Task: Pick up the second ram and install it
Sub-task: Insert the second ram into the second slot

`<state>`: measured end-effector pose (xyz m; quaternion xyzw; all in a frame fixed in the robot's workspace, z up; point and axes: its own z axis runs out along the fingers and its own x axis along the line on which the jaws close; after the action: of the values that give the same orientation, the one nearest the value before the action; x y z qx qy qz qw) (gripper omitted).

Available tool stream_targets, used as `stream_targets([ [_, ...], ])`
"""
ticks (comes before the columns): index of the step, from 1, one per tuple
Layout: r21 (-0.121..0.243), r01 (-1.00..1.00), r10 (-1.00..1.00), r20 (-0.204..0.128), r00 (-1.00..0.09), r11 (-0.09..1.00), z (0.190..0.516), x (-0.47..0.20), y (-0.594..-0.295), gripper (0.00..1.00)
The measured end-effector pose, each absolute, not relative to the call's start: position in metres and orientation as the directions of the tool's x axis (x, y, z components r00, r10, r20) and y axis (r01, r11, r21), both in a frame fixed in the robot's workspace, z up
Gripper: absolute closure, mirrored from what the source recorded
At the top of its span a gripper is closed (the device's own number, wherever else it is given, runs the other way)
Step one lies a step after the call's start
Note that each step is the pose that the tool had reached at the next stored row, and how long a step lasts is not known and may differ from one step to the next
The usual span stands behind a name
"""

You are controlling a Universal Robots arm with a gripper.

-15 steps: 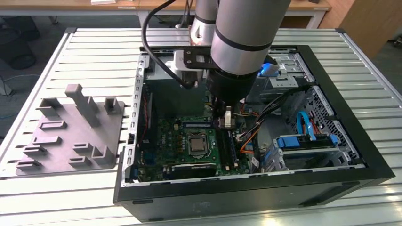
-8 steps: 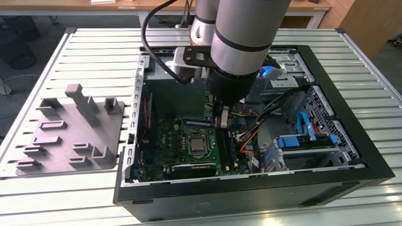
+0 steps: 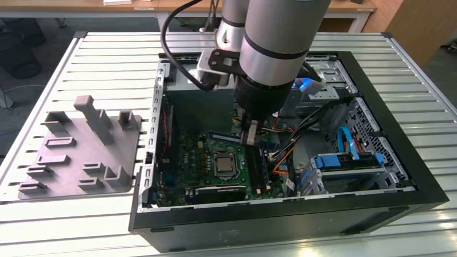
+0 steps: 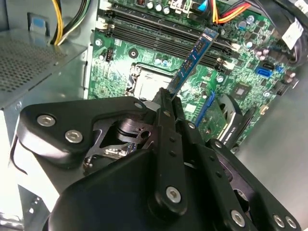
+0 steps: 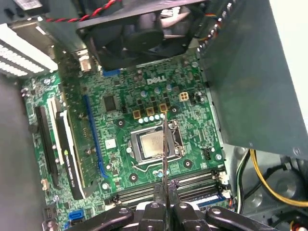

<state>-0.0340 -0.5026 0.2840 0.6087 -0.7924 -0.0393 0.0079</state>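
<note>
- Exterior view: the arm (image 3: 275,48) comes straight down into the open computer case (image 3: 286,219). The gripper (image 3: 251,136) hangs over the motherboard (image 3: 192,155), at 1 o'clock of the processor socket (image 3: 225,163).
- In the second wrist view the gripper (image 4: 167,98) is pinched narrow on the second ram (image 4: 195,60). The ram is a slim blue-green stick that juts past the fingertips toward the black memory slots (image 4: 159,29), held clear of the board and not seated.
- In the first wrist view the second ram (image 5: 164,144) shows edge-on as a thin line between the closed fingers (image 5: 155,211), crossing in front of the processor socket (image 5: 147,144).
- A loose cable bundle (image 3: 289,152) of orange, black and white wires lies just beside the gripper at 3 o'clock in the exterior view. A drive cage (image 3: 350,160) with blue cables sits farther out on the same side.
- In the first wrist view an expansion card (image 5: 67,154) stands beside a long blue slot (image 5: 94,130), well apart from the ram. A fan (image 5: 139,33) overhangs the board's far edge.
- A gray slotted tray (image 3: 78,155) rests on the slatted table (image 3: 107,53) at 9 o'clock of the case, well apart from the gripper.
</note>
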Motion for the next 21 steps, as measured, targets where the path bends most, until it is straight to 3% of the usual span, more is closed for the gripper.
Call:
stream_targets([
  [21,0.072,-0.873,-0.874,-0.035,-0.485,0.482,0.2835,-0.0340,-0.5026,0.86],
])
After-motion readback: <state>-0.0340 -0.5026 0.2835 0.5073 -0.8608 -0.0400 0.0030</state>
